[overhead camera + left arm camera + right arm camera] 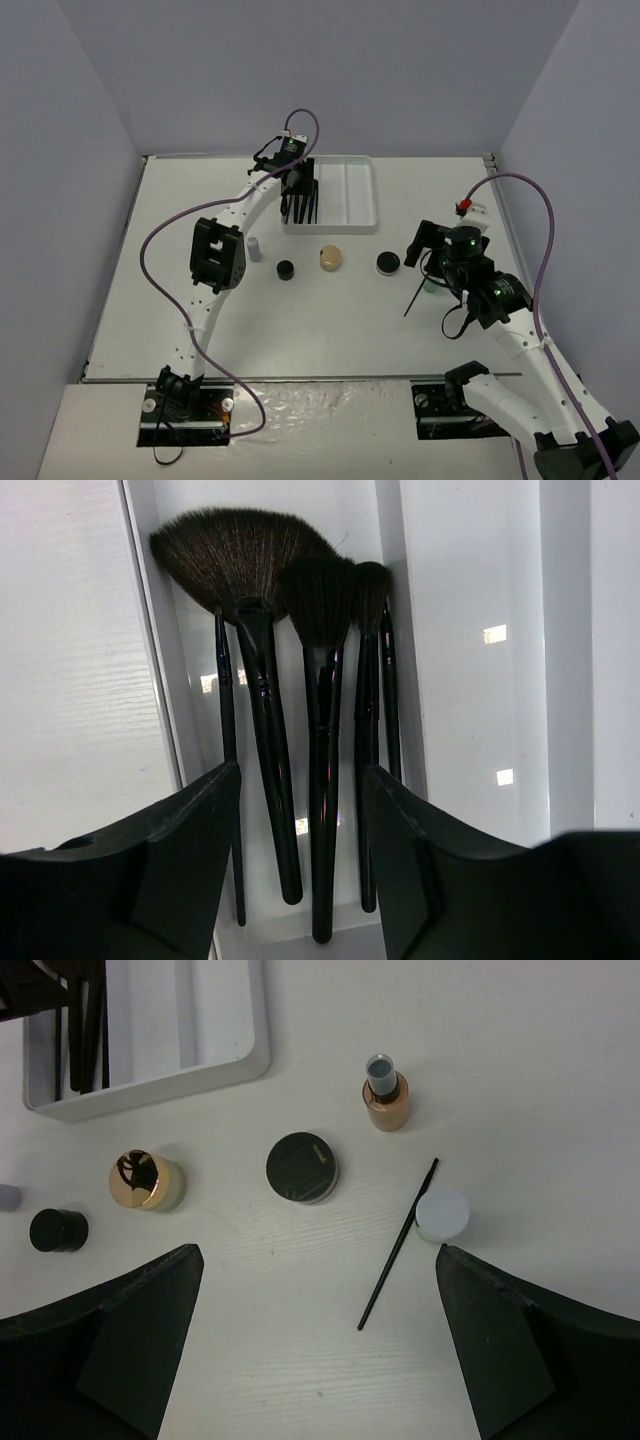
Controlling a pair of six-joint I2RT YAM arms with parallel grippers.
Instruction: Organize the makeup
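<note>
brushes (322, 710) in tray (470, 730), left gripper (300, 775) seemingly spread

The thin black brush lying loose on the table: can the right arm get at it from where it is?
Probably yes. The right gripper hangs open above the brush, with nothing lying over it. Only the white-capped bottle right beside it might crowd the grasp.

I'm working in what looks like a robotics lab test cell. Plain pale walls (350, 70) box in a white table (300, 330), and purple cables (145, 255) loop off the bolted-down arms (250, 205).
</note>
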